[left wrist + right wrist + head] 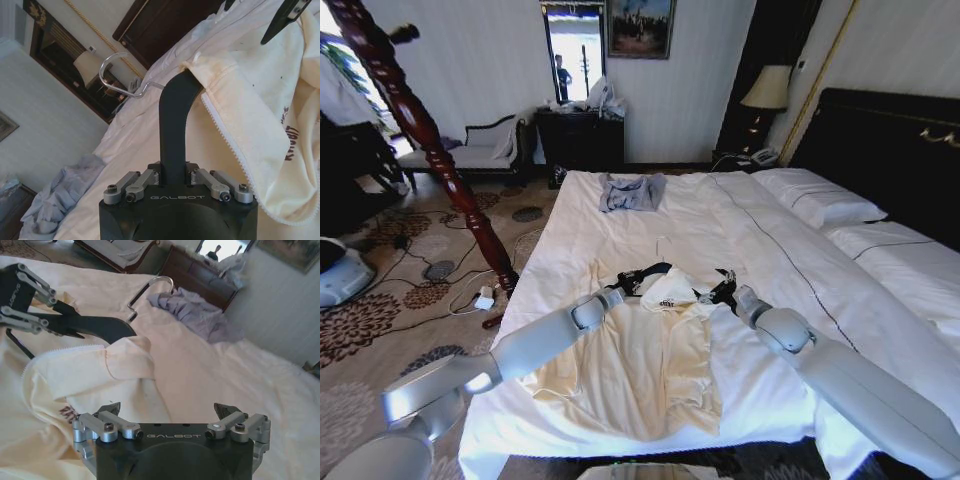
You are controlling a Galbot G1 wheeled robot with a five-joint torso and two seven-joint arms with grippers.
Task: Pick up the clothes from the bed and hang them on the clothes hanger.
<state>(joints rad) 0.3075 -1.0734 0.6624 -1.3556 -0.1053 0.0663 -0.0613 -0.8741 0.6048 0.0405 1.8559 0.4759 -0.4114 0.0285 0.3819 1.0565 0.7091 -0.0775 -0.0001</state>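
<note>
The cream-ivory long-sleeved top (640,365) is spread on the white bed (740,230), near its foot, with the collar end bunched up between the two claws. A small dark chest logo is seen on the raised fold. The dark shoulder-shaped hanger (650,272) is gripped by the left claw (632,282); in the left wrist view one arm of the hanger (175,125) is clamped between the narrowed fingers, and its far end is tucked under the edge of the top (250,100), beside the zip teeth. The silver hook (117,75) stands out clear of the fabric, over the bed sheet.

The right claw (720,292) is held at the other side of the bunched collar, just beside the fabric. In the right wrist view its fingers (225,416) are spread wide with nothing between them, and the top (100,370) lies just ahead of them, the hanger (95,327) and the left claw (35,305) beyond it.

A smaller grey-blue garment (631,191) is left crumpled farther up the bed, well apart from the top. A reddish-brown turned wooden post (430,140) rises beside the bed on the robot's left.
</note>
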